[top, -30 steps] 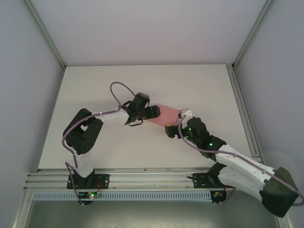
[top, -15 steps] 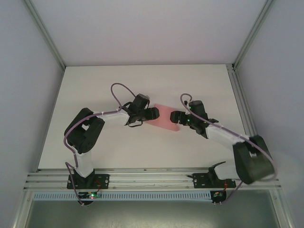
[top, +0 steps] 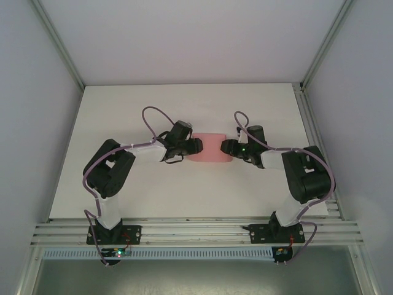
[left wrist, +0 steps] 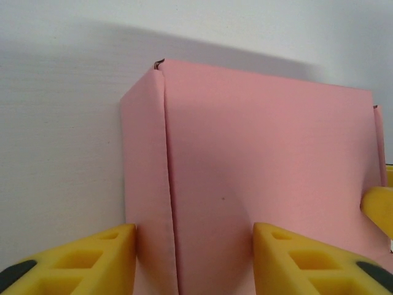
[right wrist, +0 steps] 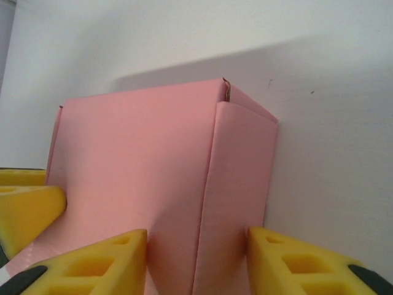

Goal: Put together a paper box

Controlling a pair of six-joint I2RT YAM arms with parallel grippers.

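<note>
Folding looks nearly finished: the paper box [top: 209, 149] sits mid-table as a closed pink block, its top flat and an end flap turned down on the left and on the right. A small tab tip peeks out at each far corner, so I judge that pressing the ends home and tucking those tabs is what remains.

The left gripper [top: 195, 147] straddles the left end and the right gripper [top: 226, 147] the right end. Each has its jaws partly apart with card between them; whether either truly clamps, I cannot tell.

Count: one box, two grippers, two yellow fingers [left wrist: 92, 258] on each.
</note>
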